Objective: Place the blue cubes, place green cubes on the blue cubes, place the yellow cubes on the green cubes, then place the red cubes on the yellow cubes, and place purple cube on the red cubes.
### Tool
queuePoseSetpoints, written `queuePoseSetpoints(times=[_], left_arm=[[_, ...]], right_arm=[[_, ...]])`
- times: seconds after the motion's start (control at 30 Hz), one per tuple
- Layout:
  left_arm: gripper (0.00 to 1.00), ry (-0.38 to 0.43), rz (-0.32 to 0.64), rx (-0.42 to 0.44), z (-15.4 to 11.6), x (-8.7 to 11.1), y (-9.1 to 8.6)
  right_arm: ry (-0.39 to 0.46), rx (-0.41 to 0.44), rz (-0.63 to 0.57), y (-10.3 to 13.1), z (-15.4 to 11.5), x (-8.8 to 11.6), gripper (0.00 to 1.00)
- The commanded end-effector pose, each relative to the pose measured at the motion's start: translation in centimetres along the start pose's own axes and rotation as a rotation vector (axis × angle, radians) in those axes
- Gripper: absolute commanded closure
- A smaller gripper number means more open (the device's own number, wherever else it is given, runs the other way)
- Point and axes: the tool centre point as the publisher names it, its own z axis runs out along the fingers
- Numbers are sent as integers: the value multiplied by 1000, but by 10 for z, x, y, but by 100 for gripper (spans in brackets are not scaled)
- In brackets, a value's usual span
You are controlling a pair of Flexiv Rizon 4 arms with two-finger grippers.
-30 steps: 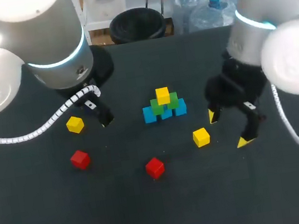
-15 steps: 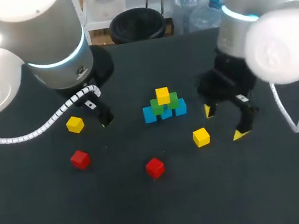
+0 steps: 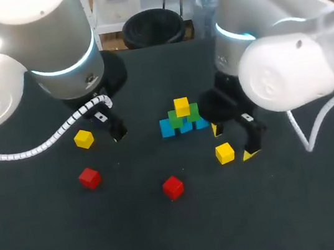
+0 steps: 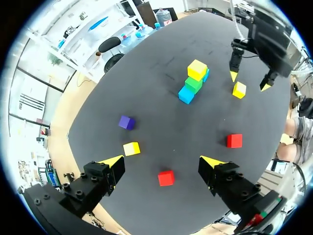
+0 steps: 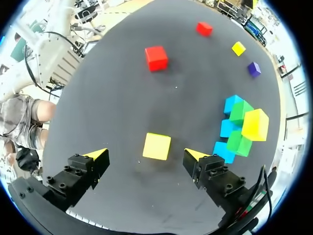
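The right pincer (image 3: 232, 142) hangs low over the black table (image 3: 294, 219) with its yellow-tipped fingers spread wide apart. A loose yellow wooden cube (image 3: 224, 153) lies flat on the table in the gap between them. Neither finger touches it, and its sides are turned a little askew to the fingers.

Just beside this, towards the table's middle, stands a small pyramid. Three blue cubes (image 3: 185, 126) form the bottom row, and the row's long axis runs across the table from the left arm's side to the right arm's. Two green cubes (image 3: 175, 118) sit on the blue ones, and a single yellow cube (image 3: 181, 106) sits on top.

The left pincer (image 4: 161, 161) is held above the table's left part, its fingers also wide apart and gripping nothing. Near it lie a second loose yellow cube (image 3: 83, 138) and a red cube (image 3: 89, 178). Another red cube (image 3: 173, 187) rests nearer the front middle. A purple cube (image 4: 126, 122) sits on the table well apart from the pyramid, seen only from the wrists.
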Motion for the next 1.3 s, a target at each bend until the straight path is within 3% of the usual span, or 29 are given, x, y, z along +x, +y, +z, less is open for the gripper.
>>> queuePoseSetpoints(times=[0.03,0.33,1.13,1.2,1.27,1.3], left_arm=[[0,2,2,2,1,-1,1],[0,2,2,2,1,-1,1],[0,2,2,2,1,-1,1],[0,2,2,2,1,-1,1],[0,2,2,2,1,-1,1],[0,2,2,2,1,-1,1]], right_arm=[[5,-23,9,-9,6,-1,0],[-1,-23,93,-20,29,-1,0],[52,-14,141,-23,37,-1,0],[54,-15,145,-23,38,-1,16],[54,-19,148,-25,41,-1,39],[53,-20,147,-25,41,-2,39]])
